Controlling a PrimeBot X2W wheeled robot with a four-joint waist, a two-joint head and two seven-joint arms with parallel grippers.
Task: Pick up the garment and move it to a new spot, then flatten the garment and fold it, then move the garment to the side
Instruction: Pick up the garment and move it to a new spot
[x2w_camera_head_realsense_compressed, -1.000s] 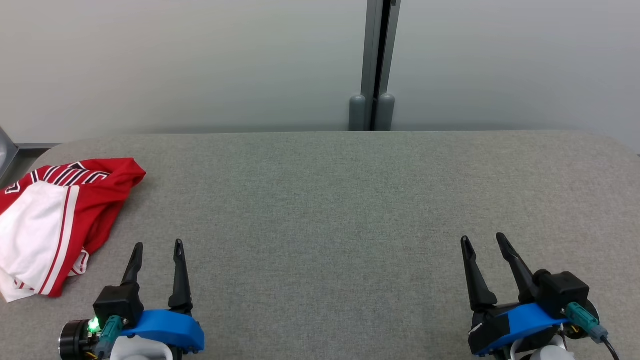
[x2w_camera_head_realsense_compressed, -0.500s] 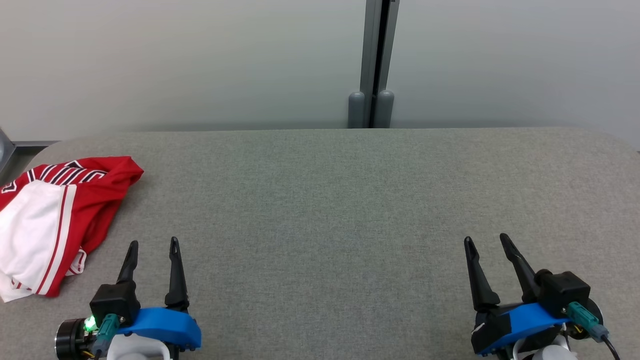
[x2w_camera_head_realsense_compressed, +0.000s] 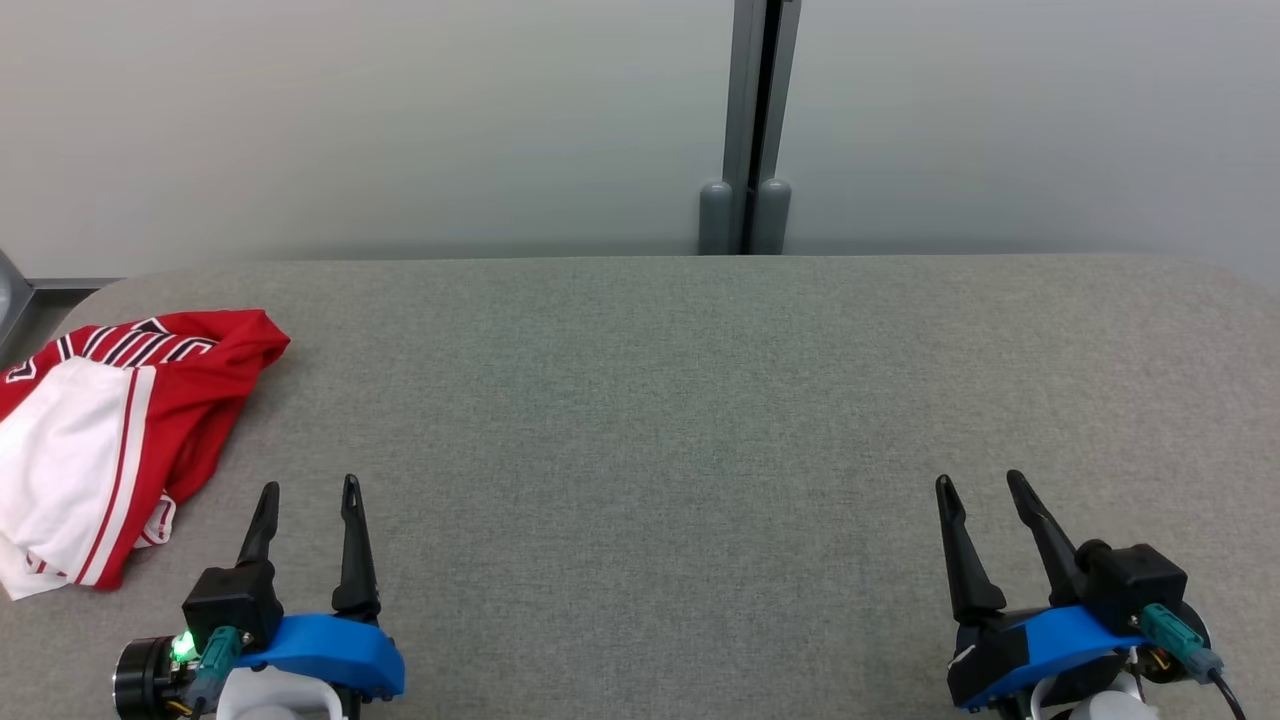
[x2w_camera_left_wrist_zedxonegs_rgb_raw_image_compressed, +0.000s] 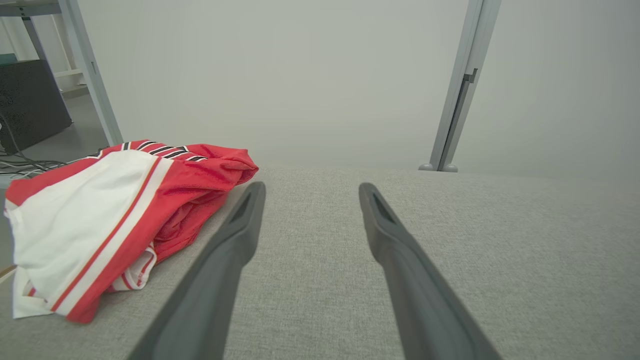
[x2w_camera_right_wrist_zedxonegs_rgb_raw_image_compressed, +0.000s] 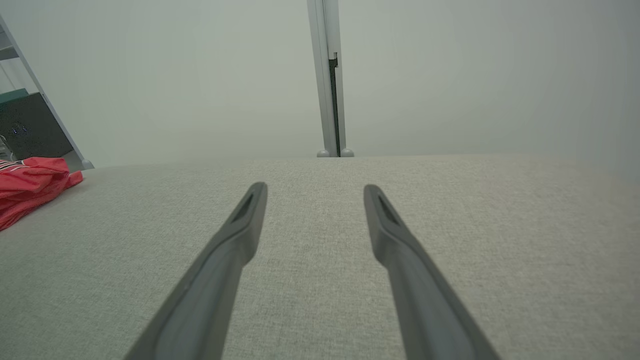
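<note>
A red and white garment (x2w_camera_head_realsense_compressed: 110, 440) with black-striped trim lies bunched at the far left of the grey fabric table (x2w_camera_head_realsense_compressed: 650, 420). It also appears at the left of the left wrist view (x2w_camera_left_wrist_zedxonegs_rgb_raw_image_compressed: 115, 225) and as a red corner in the right wrist view (x2w_camera_right_wrist_zedxonegs_rgb_raw_image_compressed: 30, 187). My left gripper (x2w_camera_head_realsense_compressed: 310, 490) stands open near the front left, just right of the garment and apart from it, nothing between its fingers (x2w_camera_left_wrist_zedxonegs_rgb_raw_image_compressed: 235, 235). Far from the garment, my right gripper (x2w_camera_head_realsense_compressed: 980, 482) is open and empty at the front right.
A pale wall with a grey vertical post (x2w_camera_head_realsense_compressed: 748, 130) runs behind the table's far edge. A metal frame leg (x2w_camera_left_wrist_zedxonegs_rgb_raw_image_compressed: 92, 75) and a dark box (x2w_camera_left_wrist_zedxonegs_rgb_raw_image_compressed: 27, 102) stand beyond the table's left end. Bare grey fabric stretches between the two grippers.
The head view has shifted slightly. Both grippers sit a little farther apart in that view and remain open. The garment lies as before.
</note>
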